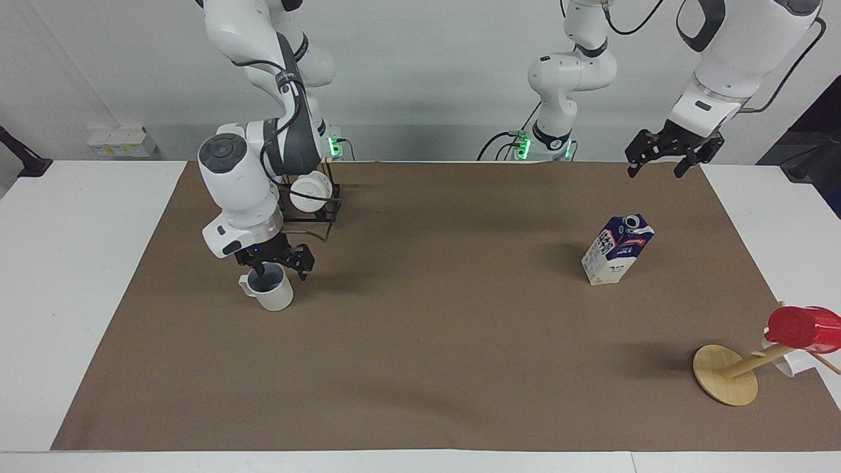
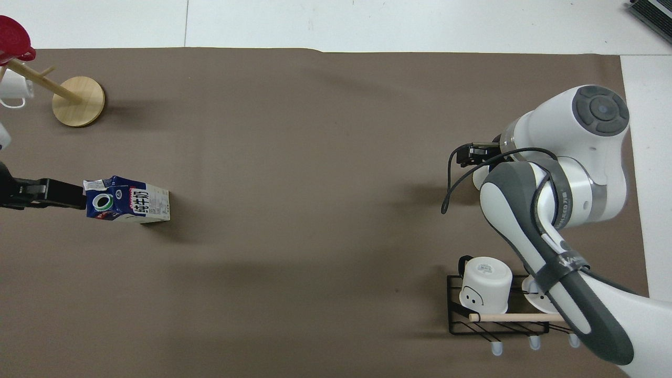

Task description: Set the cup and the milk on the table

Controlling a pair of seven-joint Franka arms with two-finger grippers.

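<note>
The cream-white cup (image 1: 274, 297) stands upright on the brown sheet of the table (image 1: 433, 341), toward the right arm's end. My right gripper (image 1: 279, 268) is down at its rim, open, with one finger inside the mouth and the other outside. From above the arm hides most of the cup (image 2: 478, 181). The milk (image 1: 616, 253) stands upright toward the left arm's end. My left gripper (image 1: 655, 171) waits open in the air high over the sheet near the milk. In the overhead view the left gripper (image 2: 58, 193) shows beside the milk (image 2: 131, 202).
A black wire rack (image 1: 328, 209) with two white mugs (image 2: 485, 286) sits nearer to the robots than the cup. An upright wooden mug stand (image 1: 726, 376) carrying a red cup (image 1: 803, 327) sits at the sheet's corner, farther from the robots than the milk.
</note>
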